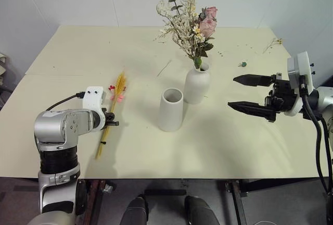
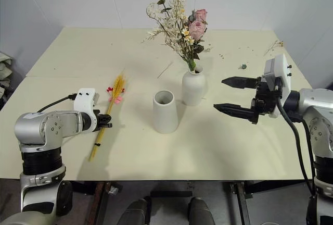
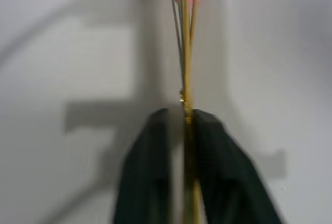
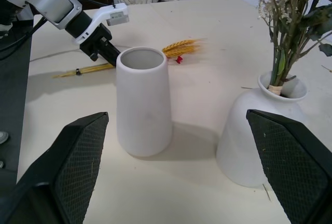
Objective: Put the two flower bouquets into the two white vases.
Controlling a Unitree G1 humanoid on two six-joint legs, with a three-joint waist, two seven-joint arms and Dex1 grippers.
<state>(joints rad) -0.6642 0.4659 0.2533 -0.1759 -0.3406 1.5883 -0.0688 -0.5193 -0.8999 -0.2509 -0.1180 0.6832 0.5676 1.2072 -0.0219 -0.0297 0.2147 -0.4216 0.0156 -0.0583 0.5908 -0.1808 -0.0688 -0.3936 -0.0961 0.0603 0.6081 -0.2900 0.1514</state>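
The slim yellow wheat bundle (image 1: pixel 118 87) with pink and red berries lies on the table's left side. My left gripper (image 1: pixel 110 122) is shut on its stalks (image 3: pixel 187 53), one dark finger (image 3: pixel 150 172) on each side. The fuller bouquet (image 1: pixel 192 24), with pink roses and cream blossoms, stands upright in the narrow-necked white vase (image 1: pixel 196 85) at the centre. Just in front and left of it stands the wide-mouthed white vase (image 1: pixel 170 110), with nothing in it. My right gripper (image 1: pixel 232 91) hangs open to the right of both vases, pointing at them.
Loose dried twigs (image 1: pixel 274 41) lie at the far right corner of the cream table (image 1: pixel 234 147). A small green scrap (image 1: pixel 242 64) and a thin twig (image 1: pixel 164 67) lie behind the vases. Bare tabletop runs along the front edge between my arms.
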